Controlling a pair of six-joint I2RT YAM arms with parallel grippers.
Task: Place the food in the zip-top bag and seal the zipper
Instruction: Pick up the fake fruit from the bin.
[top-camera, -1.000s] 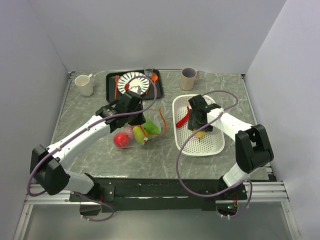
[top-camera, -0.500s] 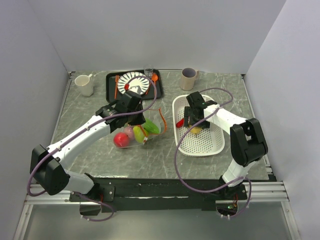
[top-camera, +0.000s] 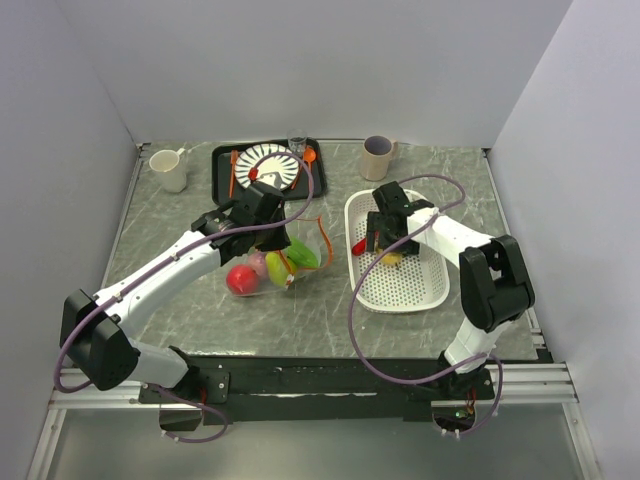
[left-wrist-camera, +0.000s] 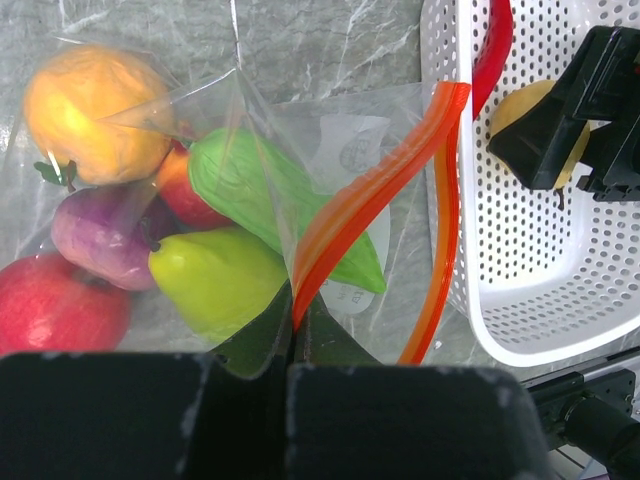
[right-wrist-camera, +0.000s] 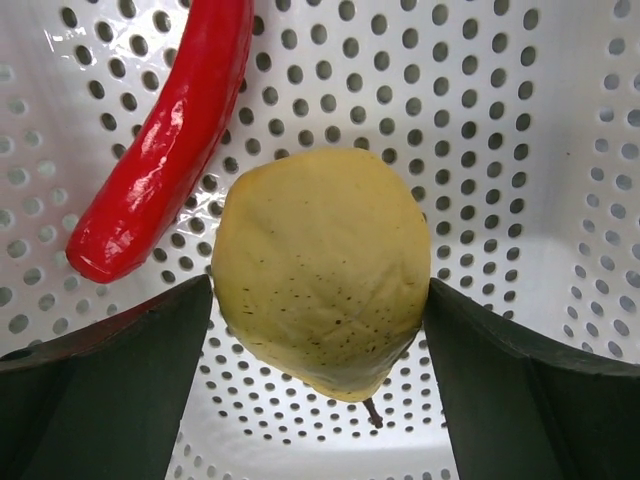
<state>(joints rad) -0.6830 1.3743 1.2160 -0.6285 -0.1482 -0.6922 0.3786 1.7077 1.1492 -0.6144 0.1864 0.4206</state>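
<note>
Zip-top bag (top-camera: 300, 245) lies on the grey marbled desk (top-camera: 300, 315) at the centre of the overhead frame, just left of the white perforated basket (top-camera: 420, 295). Left pincer (left-wrist-camera: 293, 330) is closed on the zipper (left-wrist-camera: 370, 185), whose orange-red strip runs from the bottom centre of the left wrist frame up toward the upper right. The strip's other half bows away toward the basket rim, so the bag mouth stands open. Inside the clear film, in the left half of that frame, are an orange fruit (left-wrist-camera: 90, 105) at the upper left, a purple fruit (left-wrist-camera: 100, 235) below it and a red apple (left-wrist-camera: 55, 310) in the lower left corner. A long green vegetable (left-wrist-camera: 270, 200) lies at the centre with a yellow-green fruit (left-wrist-camera: 215, 285) beneath it, and all are crowded together. A red-orange piece shows between the orange fruit and the green vegetable; its kind cannot be determined. Right pincer (right-wrist-camera: 318, 290) is down in the basket, its two dark fingers open on opposite sides of a yellow pear (right-wrist-camera: 315, 250), closing but not yet gripping it. Whether the pear is clear of the basket floor cannot be told. A red chilli (right-wrist-camera: 165, 140) lies on the basket floor at the upper left of the right wrist frame, just beside the pear. A black tray (top-camera: 222, 170) carrying a plate (top-camera: 270, 165) sits at the upper centre of the overhead frame.
</note>
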